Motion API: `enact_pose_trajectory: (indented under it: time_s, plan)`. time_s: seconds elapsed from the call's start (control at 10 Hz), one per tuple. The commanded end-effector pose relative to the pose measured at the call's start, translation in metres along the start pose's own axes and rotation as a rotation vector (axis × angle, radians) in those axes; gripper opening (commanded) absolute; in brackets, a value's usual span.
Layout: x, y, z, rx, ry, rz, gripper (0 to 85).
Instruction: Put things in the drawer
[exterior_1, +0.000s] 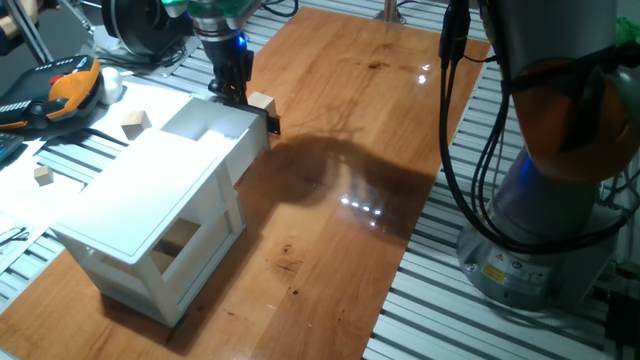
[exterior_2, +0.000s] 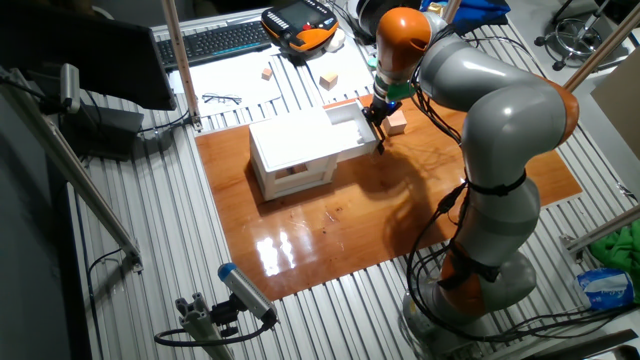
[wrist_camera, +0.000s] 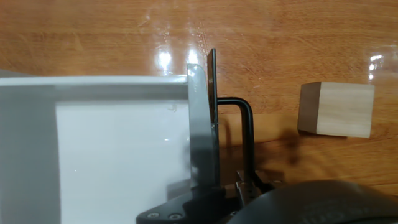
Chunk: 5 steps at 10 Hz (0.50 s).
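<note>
The white cabinet (exterior_1: 140, 210) has its drawer (exterior_1: 247, 140) slid out toward the middle of the wooden table, and I see no cube in the part of it that shows. My gripper (exterior_1: 232, 95) hangs over the drawer's front wall beside the black handle (wrist_camera: 247, 130). In the hand view the gripper (wrist_camera: 207, 59) has its two fingers pressed close together with a thin part of the drawer's front between them. One pale wooden cube (wrist_camera: 337, 109) sits on the table just outside the drawer front, a little apart from the fingers; it shows as the cube (exterior_1: 261, 101) and the cube (exterior_2: 396, 120) in the fixed views.
Two more wooden cubes (exterior_1: 136, 122) (exterior_1: 42, 175) lie on the white sheet beside the cabinet. An orange-and-black pendant (exterior_1: 60, 90) and a keyboard (exterior_2: 215, 40) lie beyond them. The arm's base (exterior_1: 540, 220) stands by the table's edge.
</note>
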<state>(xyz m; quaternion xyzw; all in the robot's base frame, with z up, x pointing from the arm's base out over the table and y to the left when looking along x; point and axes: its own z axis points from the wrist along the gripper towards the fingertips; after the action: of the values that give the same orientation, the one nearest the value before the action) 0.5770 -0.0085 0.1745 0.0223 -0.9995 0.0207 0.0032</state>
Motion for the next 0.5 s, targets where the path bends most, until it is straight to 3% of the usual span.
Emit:
enact_pose_trajectory:
  time_s: [0.0,0.4]
  plan:
    - [0.0003,-0.0016,0.0001,0.0,0.0,-0.002,0.0]
    - [0.0012,-0.0057,0.0017,0.0,-0.001,-0.005,0.0]
